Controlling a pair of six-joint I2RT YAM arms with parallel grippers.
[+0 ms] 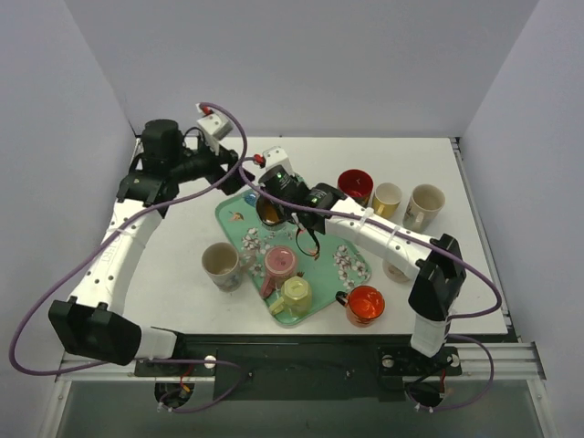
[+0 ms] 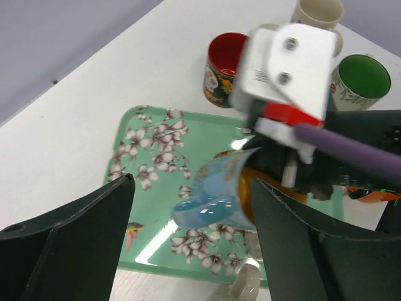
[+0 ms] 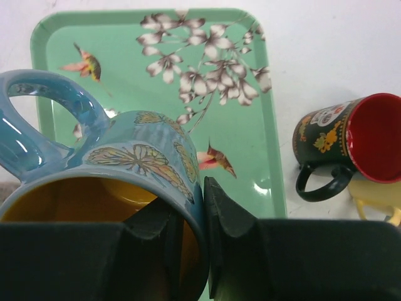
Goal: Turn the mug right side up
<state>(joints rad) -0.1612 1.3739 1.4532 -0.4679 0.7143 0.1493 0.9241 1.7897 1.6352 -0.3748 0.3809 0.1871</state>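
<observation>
White table [image 1: 182, 287] with a green floral tray [image 1: 239, 219] at centre.

Blue mug [image 3: 144, 157], butterfly print, yellow inside, is held over the far-left part of the tray. It is tilted, and the opening is seen from above in the top view. Contact with the tray cannot be told.

Right hand [image 3: 205, 219] is clenched on the blue mug's wall at the rim, one finger inside and one outside, with the handle to the left in the right wrist view.

Left hand [image 2: 193, 185] is released, jaws wide apart, just beside the blue mug on its far-left side and not touching it.

Near half of the tray is taken by a pink mug [image 1: 280, 264] and a yellow-green mug [image 1: 294, 295].

On the table:
- A pale mug [image 1: 220, 265] is just left of the tray.
- An orange mug [image 1: 365, 305] is at the tray's near-right corner.
- At far right stands a row: dark mug [image 1: 354, 187] with red inside, cream mug [image 1: 386, 198], beige mug [image 1: 424, 205].

Printed decoration is seen on the dark mug; too small to be read.
</observation>
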